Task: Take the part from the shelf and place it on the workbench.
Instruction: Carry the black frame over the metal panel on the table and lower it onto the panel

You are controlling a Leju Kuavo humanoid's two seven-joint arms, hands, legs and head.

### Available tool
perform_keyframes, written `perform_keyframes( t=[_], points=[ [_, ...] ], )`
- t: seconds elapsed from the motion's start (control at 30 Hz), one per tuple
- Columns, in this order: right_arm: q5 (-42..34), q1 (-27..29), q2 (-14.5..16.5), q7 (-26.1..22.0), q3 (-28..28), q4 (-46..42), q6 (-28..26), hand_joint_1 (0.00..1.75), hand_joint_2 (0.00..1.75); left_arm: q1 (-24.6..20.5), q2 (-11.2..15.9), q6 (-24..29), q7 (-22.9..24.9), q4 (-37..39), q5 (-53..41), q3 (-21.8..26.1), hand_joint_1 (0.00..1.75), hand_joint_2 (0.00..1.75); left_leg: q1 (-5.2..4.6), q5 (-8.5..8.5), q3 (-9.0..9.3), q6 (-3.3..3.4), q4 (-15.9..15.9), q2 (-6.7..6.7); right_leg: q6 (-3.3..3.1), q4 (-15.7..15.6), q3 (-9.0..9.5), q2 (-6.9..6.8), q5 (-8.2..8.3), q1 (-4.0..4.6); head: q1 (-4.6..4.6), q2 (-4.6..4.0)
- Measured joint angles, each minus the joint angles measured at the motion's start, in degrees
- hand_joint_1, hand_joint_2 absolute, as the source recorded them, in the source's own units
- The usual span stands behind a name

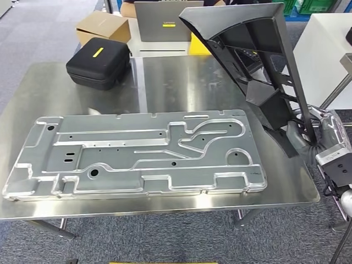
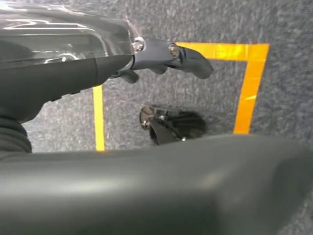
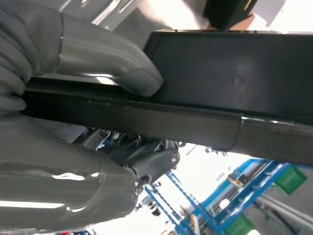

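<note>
Holding black part (image 1: pixel 253 60) aloft at 2 o'clock in my head view, right hand (image 1: pixel 305 137) grips its lower end, off right edge of workbench (image 1: pixel 182 82). Right wrist view: thumb (image 3: pixel 110 58) pressed on one face of part (image 3: pixel 229 83), fingers (image 3: pixel 155 161) curled under opposite face. Part tilted, not touching bench. Stamped metal panel (image 1: pixel 137 154) flat at bench centre. Black case (image 1: pixel 99 61) at 11 o'clock. Left hand (image 2: pixel 169 54) over carpet (image 2: pixel 221 93), holding nothing, fingers loosely apart.

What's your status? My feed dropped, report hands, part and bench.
Right hand grips black part, held above workbench. Left hand empty, hanging over floor. Large metal panel occupies bench centre.
</note>
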Motion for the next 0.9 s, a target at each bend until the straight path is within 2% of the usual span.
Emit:
perform_keyframes(
  t=[0.07,0.27,0.6,0.77,0.9],
  points=[
    [0.75,-0.36,-0.04,0.42,0.22,0.29,-0.34,1.75,1.75,-0.02,0.03,0.02,-0.11,0.0,0.0,0.0,0.0,1.75,-0.05,0.05,0.25,0.24,-0.26,0.01,-0.05,-0.06,0.05,0.07,-0.12,-0.03,-0.01,0.0],
    [4.54,-2.8,-0.2,2.9,1.03,2.08,-1.87,1.75,1.75,-0.17,0.04,0.03,-0.27,0.0,-0.07,0.0,0.0,1.75,-0.05,0.05,0.63,0.24,-1.04,0.02,-0.5,-0.05,0.12,0.01,-0.5,0.03,-0.01,0.0],
    [18.28,-12.42,0.56,8.8,6.94,8.81,-5.3,1.75,1.75,-0.36,0.02,0.01,0.17,0.0,-1.16,-0.14,0.0,1.75,-0.1,0.11,0.73,-0.16,-1.15,0.05,-0.63,-0.03,0.37,-0.09,-0.55,0.05,-0.01,0.0],
    [26.94,-19.43,3.02,12.09,12.89,15.41,-7.03,1.75,1.75,-0.99,0.02,-0.05,0.81,0.0,-1.95,-0.77,0.0,1.75,-0.24,0.09,0.88,-0.2,-1.14,0.07,-0.62,-0.05,0.58,-0.08,-0.54,-0.06,-0.01,0.0],
    [34.17,-25.9,7.41,15.0,18.67,23.17,-8.46,1.75,1.75,-1.66,0.0,-0.15,1.85,0.0,-2.87,-1.61,0.0,1.75,-0.26,0.09,1.0,-0.2,-1.13,0.09,-0.61,-0.07,0.66,-0.02,-0.54,-0.08,-0.01,0.0]
  ],
)
